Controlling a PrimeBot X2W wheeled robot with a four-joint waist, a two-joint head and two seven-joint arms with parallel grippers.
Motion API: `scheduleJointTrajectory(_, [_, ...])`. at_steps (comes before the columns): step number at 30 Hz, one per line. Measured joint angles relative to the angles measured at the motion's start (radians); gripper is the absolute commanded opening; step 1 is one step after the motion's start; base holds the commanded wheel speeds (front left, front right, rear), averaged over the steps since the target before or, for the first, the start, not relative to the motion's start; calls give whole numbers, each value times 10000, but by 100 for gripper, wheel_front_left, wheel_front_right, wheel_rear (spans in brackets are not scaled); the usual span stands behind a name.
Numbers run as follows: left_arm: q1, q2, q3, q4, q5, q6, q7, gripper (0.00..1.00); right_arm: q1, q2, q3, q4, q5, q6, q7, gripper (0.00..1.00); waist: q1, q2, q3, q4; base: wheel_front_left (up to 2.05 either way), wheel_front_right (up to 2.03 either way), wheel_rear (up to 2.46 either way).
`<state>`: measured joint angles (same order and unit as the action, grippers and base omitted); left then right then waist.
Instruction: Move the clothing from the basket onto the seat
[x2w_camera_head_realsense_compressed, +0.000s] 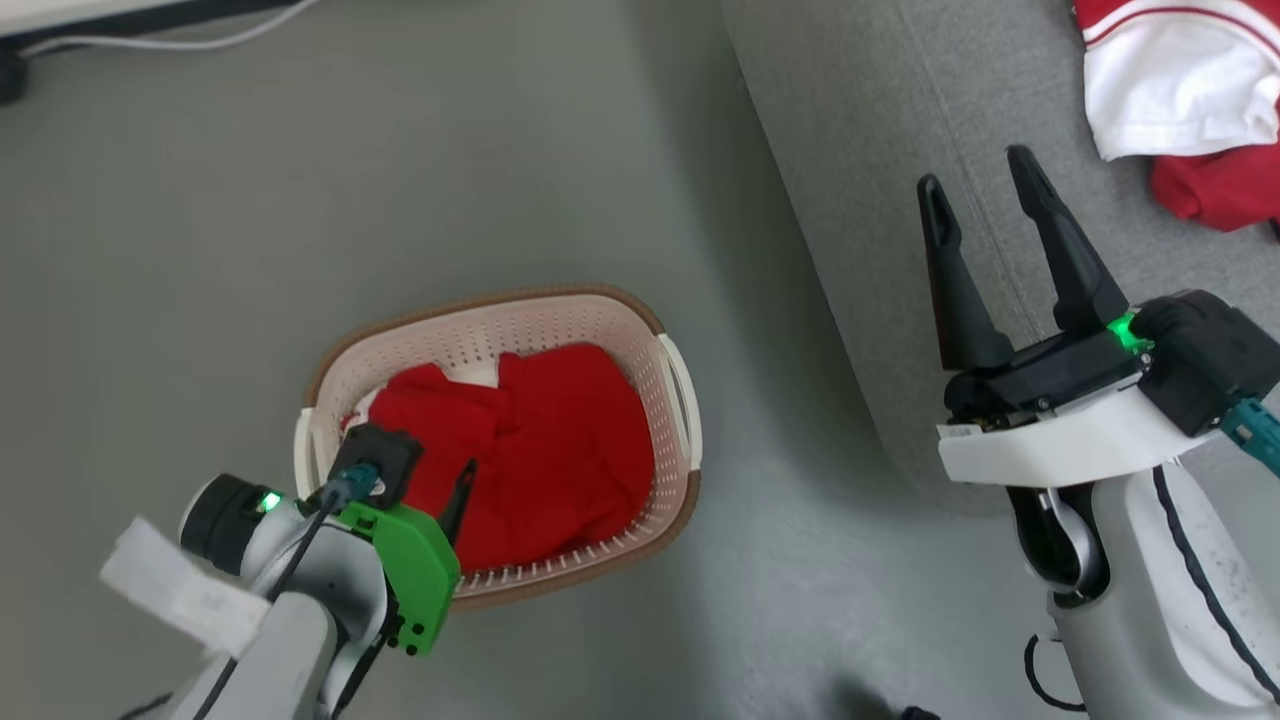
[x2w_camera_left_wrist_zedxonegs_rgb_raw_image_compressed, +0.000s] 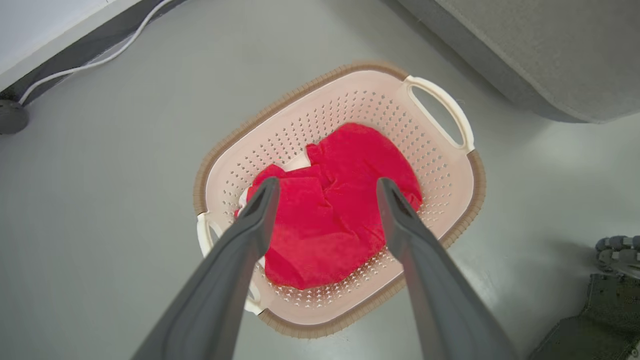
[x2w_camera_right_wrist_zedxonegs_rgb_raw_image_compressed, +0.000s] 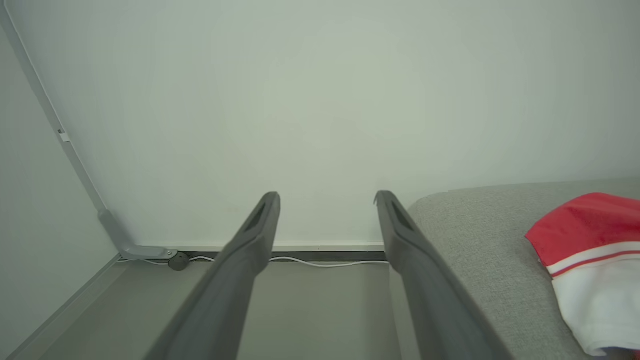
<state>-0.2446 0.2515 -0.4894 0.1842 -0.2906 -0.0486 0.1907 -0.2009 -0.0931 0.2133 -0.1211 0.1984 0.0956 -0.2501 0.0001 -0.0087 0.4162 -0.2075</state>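
Observation:
A crumpled red garment (x2w_camera_head_realsense_compressed: 540, 440) (x2w_camera_left_wrist_zedxonegs_rgb_raw_image_compressed: 335, 210) with a bit of white showing lies in the cream perforated basket (x2w_camera_head_realsense_compressed: 560, 315) (x2w_camera_left_wrist_zedxonegs_rgb_raw_image_compressed: 350, 95) on the floor. My left gripper (x2w_camera_left_wrist_zedxonegs_rgb_raw_image_compressed: 325, 187) hangs open above the basket, one dark fingertip (x2w_camera_head_realsense_compressed: 462, 490) over the red cloth, not touching it. Another red and white garment (x2w_camera_head_realsense_compressed: 1180, 90) (x2w_camera_right_wrist_zedxonegs_rgb_raw_image_compressed: 595, 265) lies on the grey sofa (x2w_camera_head_realsense_compressed: 900, 180) (x2w_camera_right_wrist_zedxonegs_rgb_raw_image_compressed: 475, 240) at the upper right. My right gripper (x2w_camera_head_realsense_compressed: 978, 185) (x2w_camera_right_wrist_zedxonegs_rgb_raw_image_compressed: 327, 197) stands open and empty over the sofa's front part, left of that garment.
The grey floor (x2w_camera_head_realsense_compressed: 200, 250) surrounds the basket. A white cable (x2w_camera_head_realsense_compressed: 170, 42) (x2w_camera_right_wrist_zedxonegs_rgb_raw_image_compressed: 300, 261) runs along the wall base. The sofa's rounded edge (x2w_camera_left_wrist_zedxonegs_rgb_raw_image_compressed: 525, 95) lies just right of the basket. Part of the robot's base (x2w_camera_left_wrist_zedxonegs_rgb_raw_image_compressed: 610, 300) shows at the lower right.

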Motion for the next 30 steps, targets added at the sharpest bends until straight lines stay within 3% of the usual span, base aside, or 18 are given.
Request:
scheduleJointTrajectory(2, [-423,259,-355,234,324,-226,548,100,-244,58,-15,-27,180,0,-2,100,0,0,436,-94,0,0,0])
scheduleJointTrajectory(14, [-2038,1149,-965,686,1200,-589,2336,100,-1517,316,136,-297,591,12,-48,100,0,0,2141,-547,0,0,0])
scheduleJointTrajectory(30, [-2922,1994,-1645,1122,1396,-757,3563,100,-2603,428,123,-322,1126,88,-48,100,1,0,3803,-1487,0,0,0])
